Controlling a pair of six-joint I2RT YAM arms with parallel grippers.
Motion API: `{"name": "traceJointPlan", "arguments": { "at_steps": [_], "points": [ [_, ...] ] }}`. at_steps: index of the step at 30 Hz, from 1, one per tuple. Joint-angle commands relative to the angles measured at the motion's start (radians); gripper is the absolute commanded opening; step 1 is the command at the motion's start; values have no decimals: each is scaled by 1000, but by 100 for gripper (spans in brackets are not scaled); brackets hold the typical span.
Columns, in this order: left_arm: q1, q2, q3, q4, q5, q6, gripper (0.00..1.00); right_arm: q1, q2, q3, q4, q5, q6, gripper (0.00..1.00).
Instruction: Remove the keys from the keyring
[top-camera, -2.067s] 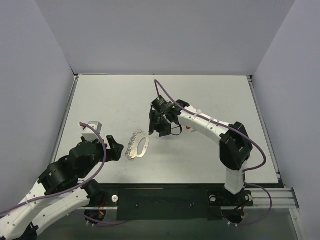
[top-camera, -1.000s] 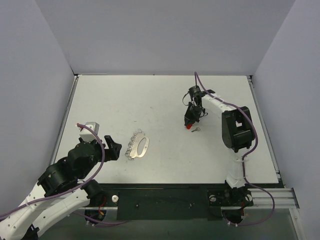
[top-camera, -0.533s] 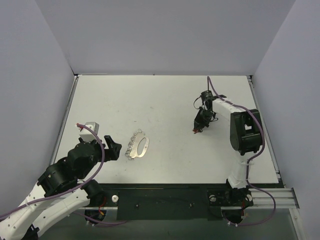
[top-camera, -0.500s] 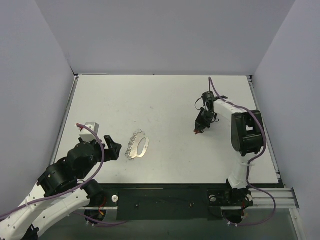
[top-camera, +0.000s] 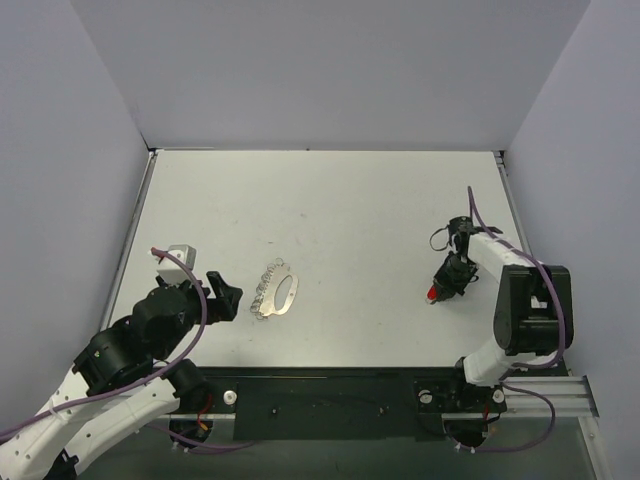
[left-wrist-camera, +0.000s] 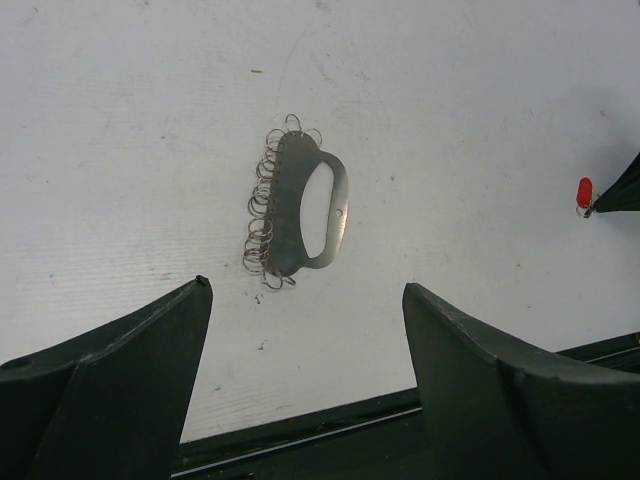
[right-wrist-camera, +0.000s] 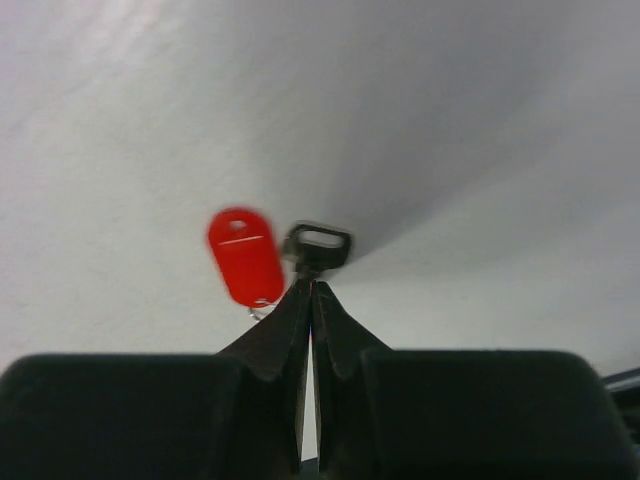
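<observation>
The keyring (top-camera: 279, 290) is a flat metal plate with a handle slot and several wire rings along one edge; it lies on the table, and shows in the left wrist view (left-wrist-camera: 302, 205). My left gripper (top-camera: 226, 296) is open and empty just left of it (left-wrist-camera: 305, 290). My right gripper (top-camera: 446, 284) is far to the right, near the table's right edge. It is shut (right-wrist-camera: 312, 290) on the key, pinching a small dark metal piece (right-wrist-camera: 317, 245) while the red plastic head (right-wrist-camera: 245, 256) hangs beside the fingertips. The red head also shows in the top view (top-camera: 432, 294) and the left wrist view (left-wrist-camera: 584, 192).
The white table (top-camera: 330, 200) is bounded by grey walls at the back and sides. A black rail (top-camera: 330, 395) runs along the near edge by the arm bases. The right arm is folded tight by the right edge (top-camera: 535, 305).
My right gripper has gone to the red key, shut on it and carried it to the right and nearer, well away from the keyring. The keyring and my left gripper have stayed put.
</observation>
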Motion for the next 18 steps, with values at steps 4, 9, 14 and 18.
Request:
{"name": "traceJointPlan", "arguments": {
  "at_steps": [4,9,14,18],
  "points": [
    [4,-19,3,32,-5,9,87,-96,-165,-130,-110,173,-2,0],
    [4,-24,3,32,-5,9,87,-88,-298,-119,-127,135,-15,9],
    [4,-22,1,35,-3,11,87,-21,-451,43,-228,175,-3,59],
    [6,-25,1,37,-3,12,87,126,-504,172,-262,164,0,78]
  ]
}}
